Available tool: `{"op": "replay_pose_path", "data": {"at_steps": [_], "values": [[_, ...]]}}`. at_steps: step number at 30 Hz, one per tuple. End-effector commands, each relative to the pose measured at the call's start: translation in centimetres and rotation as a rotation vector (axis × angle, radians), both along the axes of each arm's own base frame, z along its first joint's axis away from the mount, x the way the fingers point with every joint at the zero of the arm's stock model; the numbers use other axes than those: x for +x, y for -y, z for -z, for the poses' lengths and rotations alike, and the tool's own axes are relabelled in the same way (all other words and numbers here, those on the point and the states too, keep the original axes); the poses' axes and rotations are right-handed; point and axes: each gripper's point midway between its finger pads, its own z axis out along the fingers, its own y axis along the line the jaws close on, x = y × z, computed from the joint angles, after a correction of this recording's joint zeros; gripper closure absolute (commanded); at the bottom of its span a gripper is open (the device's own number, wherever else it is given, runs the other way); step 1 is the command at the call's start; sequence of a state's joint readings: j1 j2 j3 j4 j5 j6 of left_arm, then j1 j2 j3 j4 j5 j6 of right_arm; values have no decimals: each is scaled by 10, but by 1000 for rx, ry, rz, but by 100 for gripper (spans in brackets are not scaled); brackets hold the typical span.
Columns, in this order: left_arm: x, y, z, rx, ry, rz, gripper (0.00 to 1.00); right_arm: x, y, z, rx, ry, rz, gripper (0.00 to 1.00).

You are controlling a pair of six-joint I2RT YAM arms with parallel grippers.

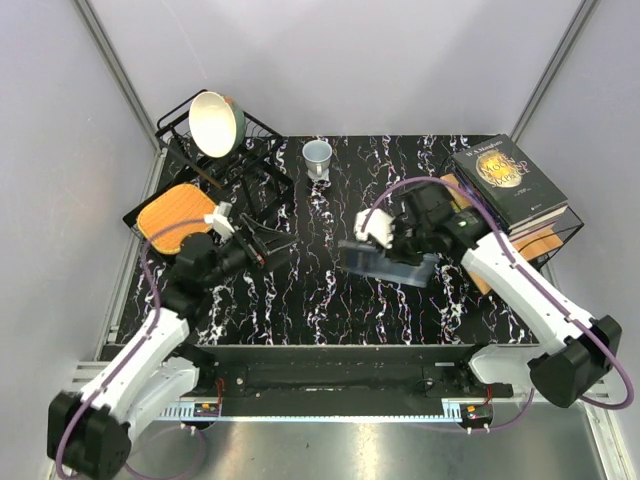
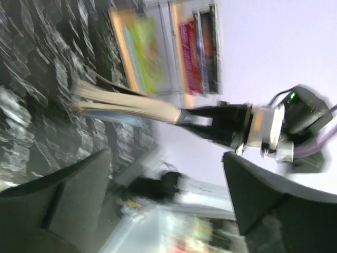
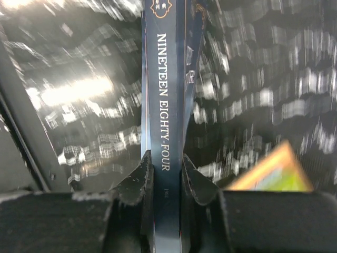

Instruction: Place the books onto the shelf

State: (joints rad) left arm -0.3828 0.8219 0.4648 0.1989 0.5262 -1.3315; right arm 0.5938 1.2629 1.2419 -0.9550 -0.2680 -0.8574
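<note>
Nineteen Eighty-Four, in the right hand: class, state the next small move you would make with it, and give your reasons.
Probably swing the right hand rightward, carrying Nineteen Eighty-Four toward the shelf. Its fingers pinch the book's spine, the shelf lies off to the right, and the left hand stands open, apart from the book, so only the right holds it.
</note>
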Motion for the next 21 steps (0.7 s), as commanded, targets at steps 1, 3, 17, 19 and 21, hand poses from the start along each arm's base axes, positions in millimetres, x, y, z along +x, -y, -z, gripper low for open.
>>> {"op": "replay_pose_path", "data": {"at_steps": [1, 3, 17, 19, 21], "values": [[-9, -45, 10, 479, 232, -36, 4, 14, 45, -38, -12, 102, 212, 100], [-10, -58, 6, 565, 286, -61, 3, 20, 59, -40, -24, 115, 274, 100], [-35, -32, 20, 449, 341, 130, 1, 54, 98, -54, -151, 255, 454, 100], [-36, -27, 22, 423, 341, 154, 1, 54, 93, -60, -127, 251, 440, 100], [-38, -23, 21, 398, 328, 181, 1, 57, 92, -70, -112, 266, 442, 100]]}}
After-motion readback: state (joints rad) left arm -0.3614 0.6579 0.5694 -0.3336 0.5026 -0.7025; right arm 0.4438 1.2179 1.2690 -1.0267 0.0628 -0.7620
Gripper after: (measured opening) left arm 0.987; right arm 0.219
